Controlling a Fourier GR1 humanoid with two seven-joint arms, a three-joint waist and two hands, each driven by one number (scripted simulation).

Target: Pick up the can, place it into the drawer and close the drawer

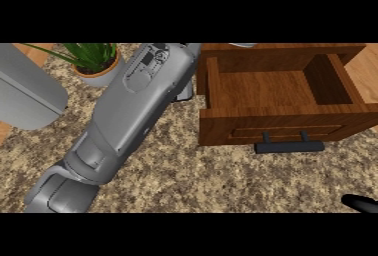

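The wooden drawer (pixel 221 90) stands pulled open at the upper right, and its inside shows only bare wood. A black handle (pixel 289 146) sticks out of its front panel. No can shows clearly; a small pale grey shape (pixel 244 44) peeks over the drawer's back edge, and I cannot tell what it is. My left forearm (pixel 122 115) runs from the lower left up to the top edge beside the drawer's left wall, with its hand out of sight. Of my right hand (pixel 361 203) only a black tip shows at the lower right edge.
A potted green plant (pixel 96 60) stands at the upper left, close to my left forearm. A large grey rounded panel (pixel 26 90) fills the far left. The speckled brown counter (pixel 221 175) spreads in front of the drawer.
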